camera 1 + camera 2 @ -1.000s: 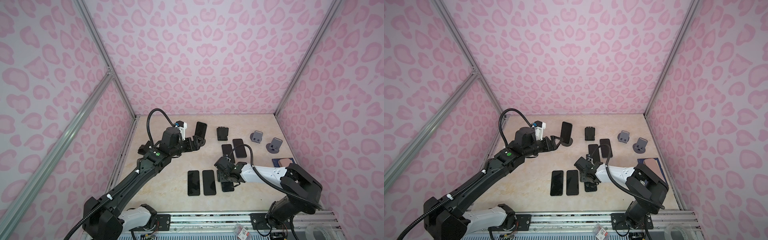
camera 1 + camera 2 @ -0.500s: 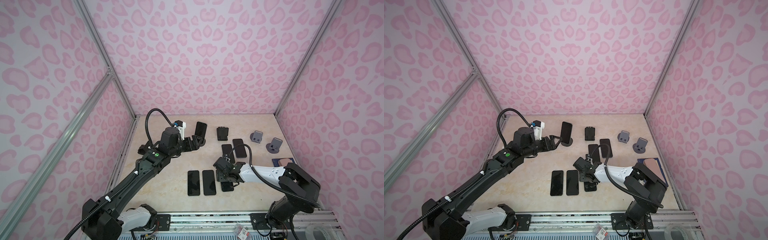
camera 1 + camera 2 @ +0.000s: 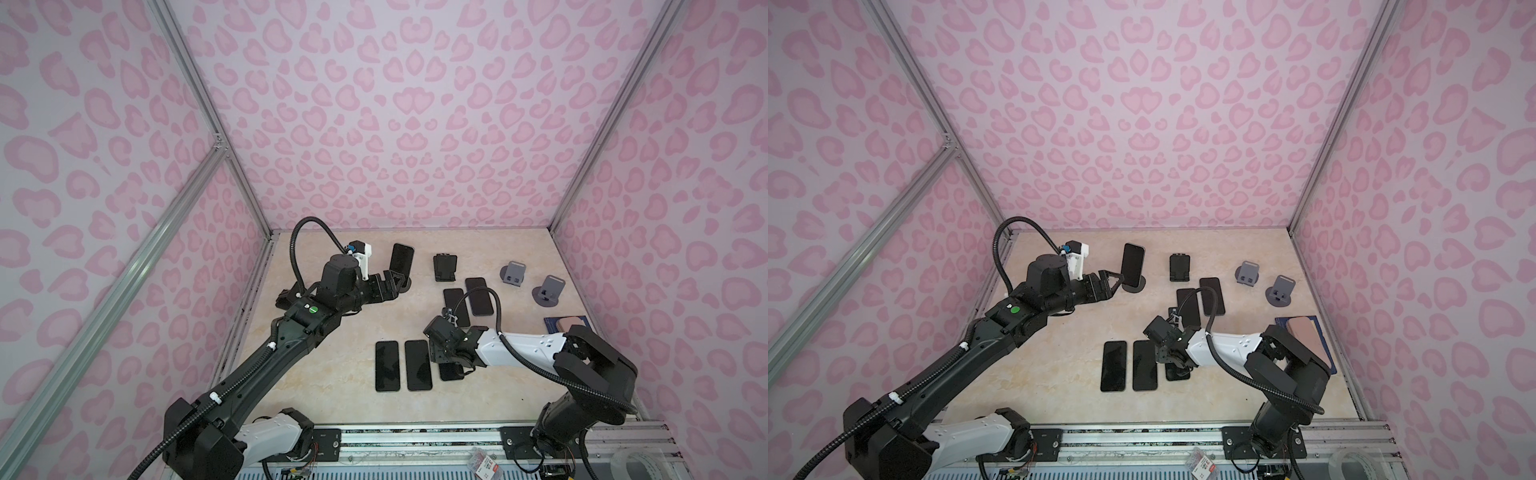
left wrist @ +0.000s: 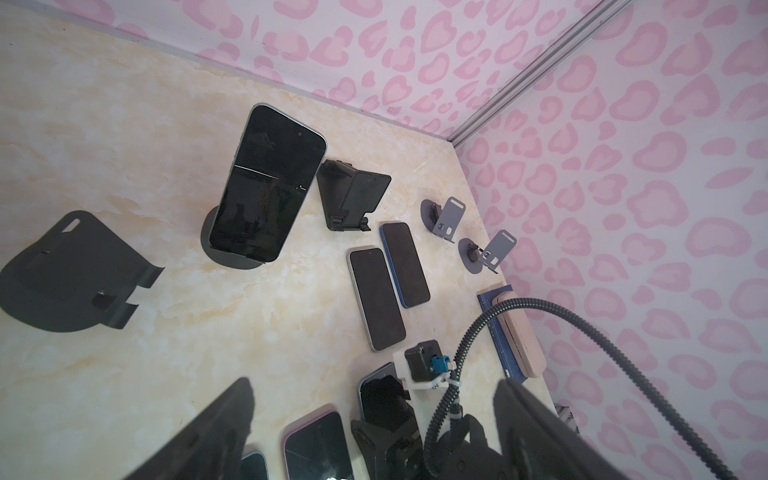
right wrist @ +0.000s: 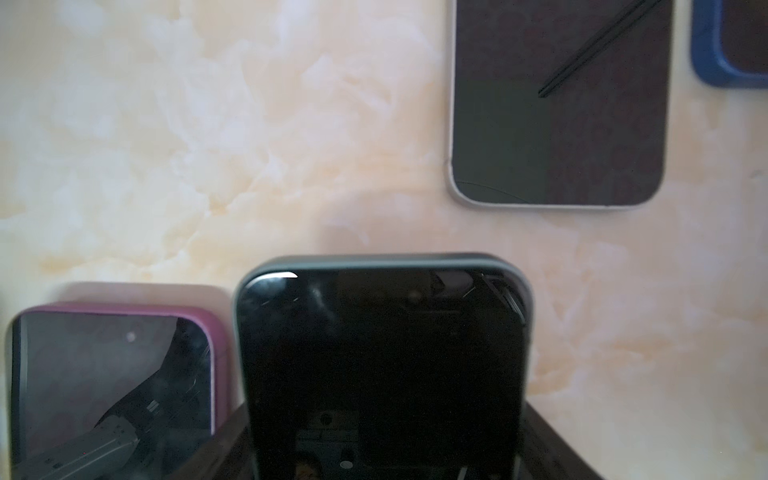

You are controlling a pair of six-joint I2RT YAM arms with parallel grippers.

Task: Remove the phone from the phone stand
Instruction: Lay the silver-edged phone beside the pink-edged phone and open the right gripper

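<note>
Mostly, R gripper (image 3: 449, 365) hides flat phone (image 5: 382, 365), grip unclear

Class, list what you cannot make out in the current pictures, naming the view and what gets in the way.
Right hand, both top views: its own wrist covers the fingers; grip on the phone beneath unclear.
That phone, right wrist view: blurred, lower part cut off by the edge.
Stand, left wrist view: the upright phone hides its cradle.
Pink object, top view: too small, partly behind the right arm.
</note>
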